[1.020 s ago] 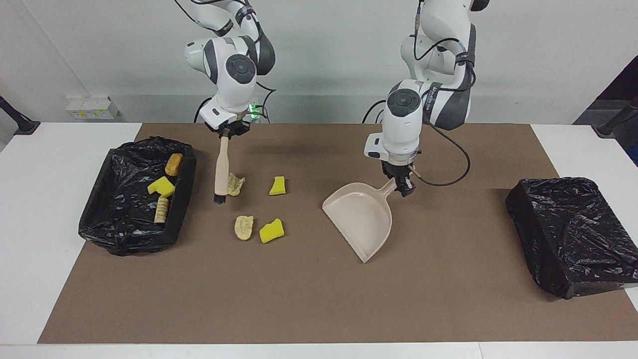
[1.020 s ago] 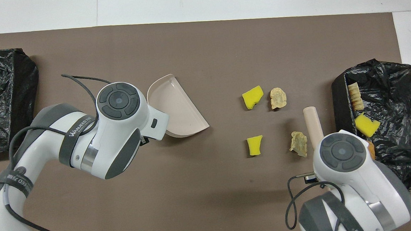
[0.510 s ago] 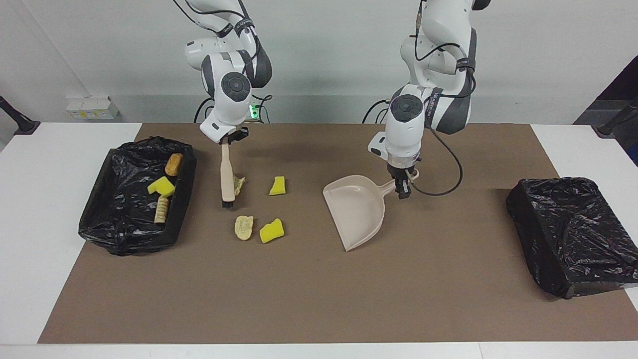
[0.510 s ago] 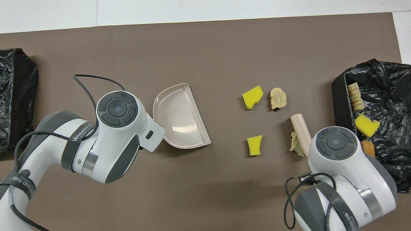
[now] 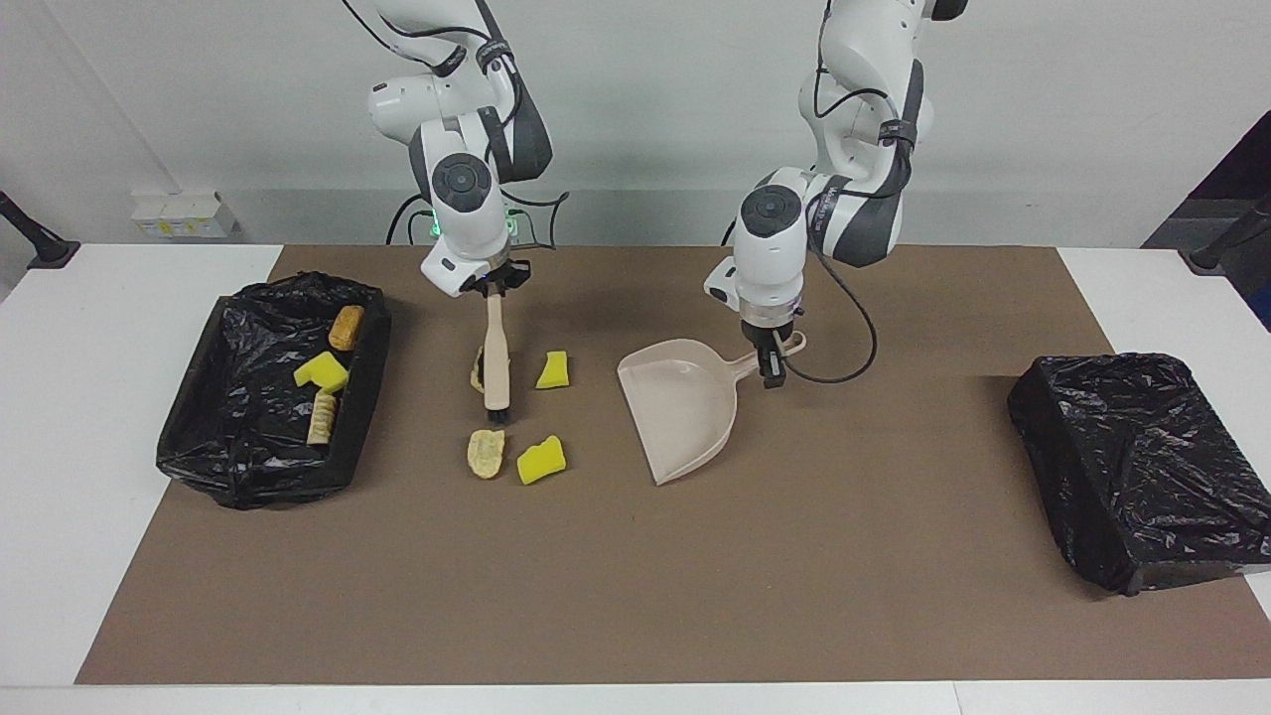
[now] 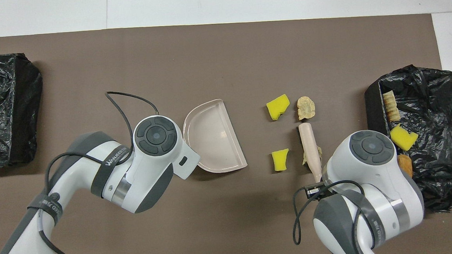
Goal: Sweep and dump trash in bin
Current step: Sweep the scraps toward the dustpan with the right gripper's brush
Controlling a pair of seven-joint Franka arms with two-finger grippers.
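Brush (image 5: pixel 495 362), pinched by right gripper (image 5: pixel 494 285), has swung against tan scrap (image 5: pixel 479 369); left gripper (image 5: pixel 772 369), clamping dustpan (image 5: pixel 683 402), has brought it closer—sweeping begins.

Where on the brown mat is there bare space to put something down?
Free: the brown mat strip farthest from the robots, and between the dustpan and the closed black bag. Crowded: between the dustpan and open bin, where scraps and the brush lie.
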